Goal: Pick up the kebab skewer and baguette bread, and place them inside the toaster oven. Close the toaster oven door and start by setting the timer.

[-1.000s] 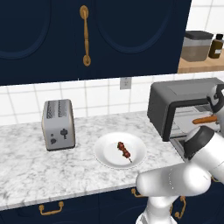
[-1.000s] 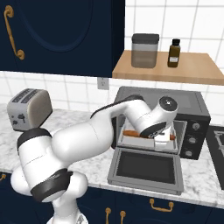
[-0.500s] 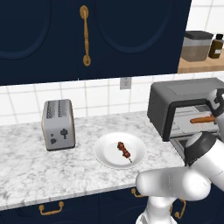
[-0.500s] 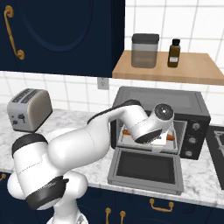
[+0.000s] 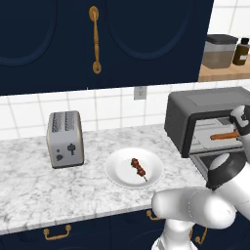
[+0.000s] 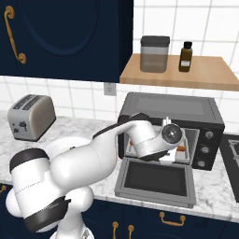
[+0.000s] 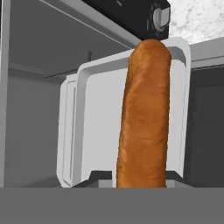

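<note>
Arm's moved lower in the oven (image 5: 195, 117), gripper (image 7: 141, 181) clamped on the baguette (image 7: 144, 118), which sticks straight out lengthwise over the tray (image 7: 98, 122).

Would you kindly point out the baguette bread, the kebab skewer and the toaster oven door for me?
baguette bread (image 7: 143, 118), hand view, middle of the loaf.
kebab skewer (image 5: 138, 168), left base view, meat chunks at its middle.
toaster oven door (image 6: 156, 180), right base view, dark window pane.

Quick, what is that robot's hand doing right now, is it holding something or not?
Gripper: fingers shut on the baguette bread, holding it over the tray inside the open toaster oven.
</note>
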Robot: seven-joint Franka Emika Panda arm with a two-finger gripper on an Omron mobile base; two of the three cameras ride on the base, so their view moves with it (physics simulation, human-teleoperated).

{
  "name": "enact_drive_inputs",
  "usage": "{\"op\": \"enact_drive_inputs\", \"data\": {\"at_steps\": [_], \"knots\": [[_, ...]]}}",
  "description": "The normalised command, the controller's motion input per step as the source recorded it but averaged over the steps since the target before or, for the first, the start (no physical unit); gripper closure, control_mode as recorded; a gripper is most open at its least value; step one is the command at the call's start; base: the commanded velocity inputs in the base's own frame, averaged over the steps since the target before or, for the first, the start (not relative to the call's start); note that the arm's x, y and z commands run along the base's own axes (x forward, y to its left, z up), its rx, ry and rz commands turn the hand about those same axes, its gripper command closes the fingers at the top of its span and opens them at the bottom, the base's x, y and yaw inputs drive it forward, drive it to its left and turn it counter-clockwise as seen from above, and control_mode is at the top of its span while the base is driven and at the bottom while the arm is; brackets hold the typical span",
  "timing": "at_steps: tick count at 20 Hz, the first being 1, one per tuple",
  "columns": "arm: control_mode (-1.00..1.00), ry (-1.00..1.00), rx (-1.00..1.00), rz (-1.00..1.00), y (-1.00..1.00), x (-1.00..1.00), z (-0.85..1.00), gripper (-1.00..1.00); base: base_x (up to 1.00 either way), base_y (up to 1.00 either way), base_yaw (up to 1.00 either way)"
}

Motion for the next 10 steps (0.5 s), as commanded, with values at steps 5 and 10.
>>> {"op": "enact_drive_inputs", "data": {"at_steps": [5,10], "knots": [[-1.00,-0.02,0.02,-0.02,0.01,0.08,0.23,1.00,0.00,0.00,0.00],[-1.00,-0.02,0.00,-0.01,0.08,0.26,0.02,1.00,0.00,0.00,0.00]]}}
